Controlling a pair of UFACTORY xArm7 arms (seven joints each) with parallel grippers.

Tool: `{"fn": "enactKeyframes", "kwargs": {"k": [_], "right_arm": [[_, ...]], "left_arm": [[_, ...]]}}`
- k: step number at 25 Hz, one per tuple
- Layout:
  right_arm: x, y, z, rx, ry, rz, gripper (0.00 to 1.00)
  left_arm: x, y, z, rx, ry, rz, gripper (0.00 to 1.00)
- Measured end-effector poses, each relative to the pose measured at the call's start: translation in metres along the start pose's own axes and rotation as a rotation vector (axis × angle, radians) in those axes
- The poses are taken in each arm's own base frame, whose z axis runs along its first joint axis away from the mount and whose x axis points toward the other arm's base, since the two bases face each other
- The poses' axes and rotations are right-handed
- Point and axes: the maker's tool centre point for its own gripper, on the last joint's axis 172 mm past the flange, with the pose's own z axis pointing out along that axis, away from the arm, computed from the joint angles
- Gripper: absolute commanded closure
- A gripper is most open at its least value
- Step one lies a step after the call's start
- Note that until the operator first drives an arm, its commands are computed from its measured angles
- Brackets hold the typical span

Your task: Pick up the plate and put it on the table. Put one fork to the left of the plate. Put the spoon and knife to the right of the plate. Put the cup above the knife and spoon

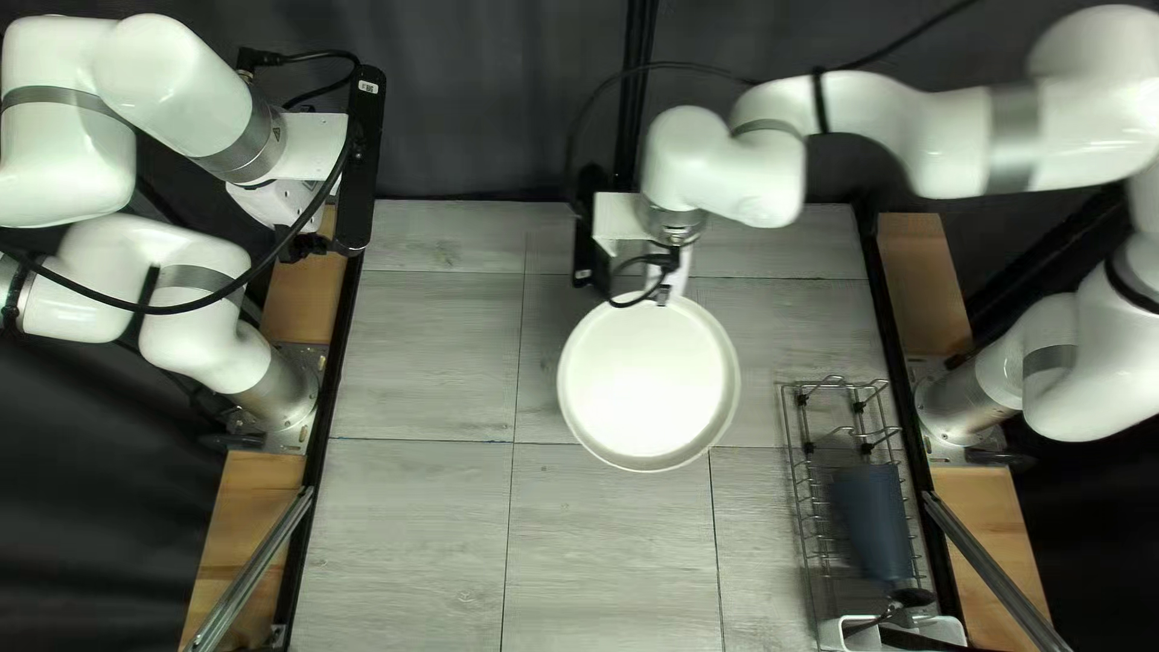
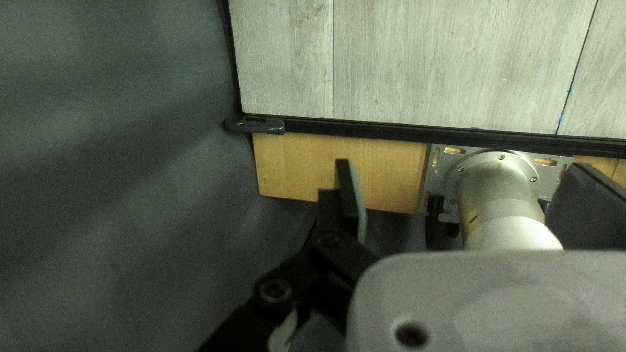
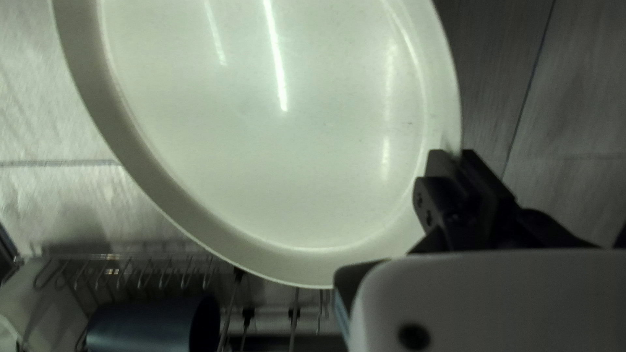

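1. The white plate [image 1: 648, 384] is held by its rim in the right tool [image 3: 452, 160], pinched between two black fingers, over the middle of the surface [image 1: 423, 531]. It appears to be suspended, though the gap beneath cannot be measured by eye.
2. The left tool [image 2: 460, 186] is seen spread wide with nothing gripped, off the surface's left edge; no part in this step seems to be required of it.
3. The blue cup [image 1: 872, 519] is seen lying in the wire rack [image 1: 803, 483] at the right of the top left view. Dark cutlery [image 1: 912, 597] is seen at the white holder [image 1: 833, 633] by the rack's near end; fork, knife and spoon cannot be told apart.
4. The setting-down of the plate is judged to be the step in hand, with the cutlery and cup to be placed afterward.
5. A droop or twist could be caused by the one-sided grip, the far rim being left unsupported.
6. If the plate were released too high or tilted, it could be dropped, rocked or slid off center. If it were swung toward the rack, the wires could be struck.
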Motion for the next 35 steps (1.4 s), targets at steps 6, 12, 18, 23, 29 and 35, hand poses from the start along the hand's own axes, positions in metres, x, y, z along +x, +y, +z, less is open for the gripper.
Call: {"fn": "enactKeyframes", "kwargs": {"k": [6, 12, 18, 23, 29, 35], "right_arm": [[0.025, 0.018, 0.036, 0.026, -0.003, 0.016, 1.0], [0.035, 0.022, 0.059, 0.043, -0.007, 0.022, 1.0], [0.042, 0.024, 0.077, 0.029, -0.022, 0.025, 1.0], [0.045, 0.026, 0.086, 0.018, -0.031, 0.03, 0.93], [0.051, 0.023, 0.1, 0.01, -0.045, 0.027, 0.0], [0.049, 0.02, 0.093, -0.039, -0.048, 0.024, 0.0]], "left_arm": [[0.0, 0.0, 0.0, 0.0, 0.0, 0.0, 0.0], [0.0, 0.0, 0.0, 0.0, 0.0, 0.0, 0.0], [0.0, 0.0, 0.0, 0.0, 0.0, 0.0, 0.0], [0.0, 0.0, 0.0, 0.0, 0.0, 0.0, 0.0], [0.0, 0.0, 0.0, 0.0, 0.0, 0.0, 0.0], [0.0, 0.0, 0.0, 0.0, 0.0, 0.0, 0.0]]}}
